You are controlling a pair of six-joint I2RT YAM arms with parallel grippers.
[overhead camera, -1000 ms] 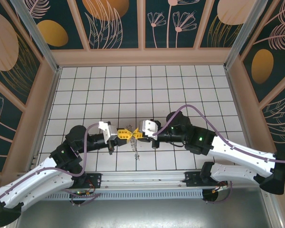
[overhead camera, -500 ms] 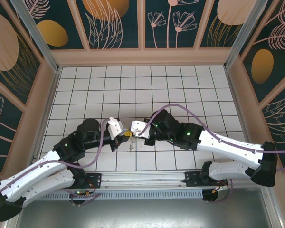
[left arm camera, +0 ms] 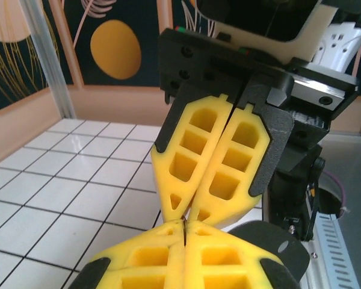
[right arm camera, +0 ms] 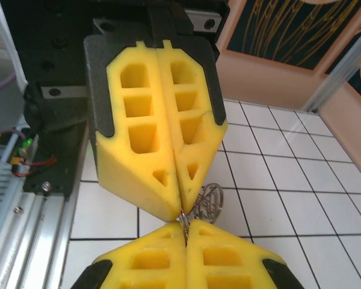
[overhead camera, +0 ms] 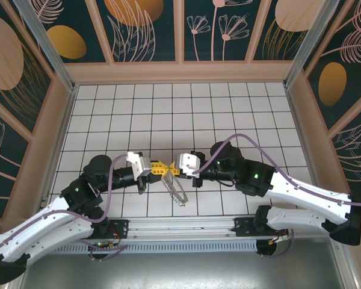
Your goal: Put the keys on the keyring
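Observation:
My two grippers meet tip to tip above the tiled floor near the front middle. The left gripper (overhead camera: pixel 158 168) and the right gripper (overhead camera: pixel 173 170) are both shut on the keyring (overhead camera: pixel 176 191), a thin silvery wire coil that dangles below and to the right of them. In the right wrist view the keyring (right arm camera: pixel 212 200) loops out behind my shut right gripper (right arm camera: pixel 185 232), and the left gripper (right arm camera: pixel 179 208) pinches the same wire from the opposite side. In the left wrist view a dark sliver of wire sits in my shut left gripper (left arm camera: pixel 185 232), facing the right gripper (left arm camera: pixel 190 211). The keys are out of view.
The white tiled floor (overhead camera: pixel 180 114) stretches toward the back, ringed by wooden walls (overhead camera: pixel 180 71). A metal rail (overhead camera: pixel 180 229) with the arm bases runs along the near edge. Purple cables (overhead camera: pixel 240 139) arch over both arms.
Half a second ago both arms were bunched closer with wrists turned. They have swung back level, tips still together, and the keyring now hangs longer toward the lower right.

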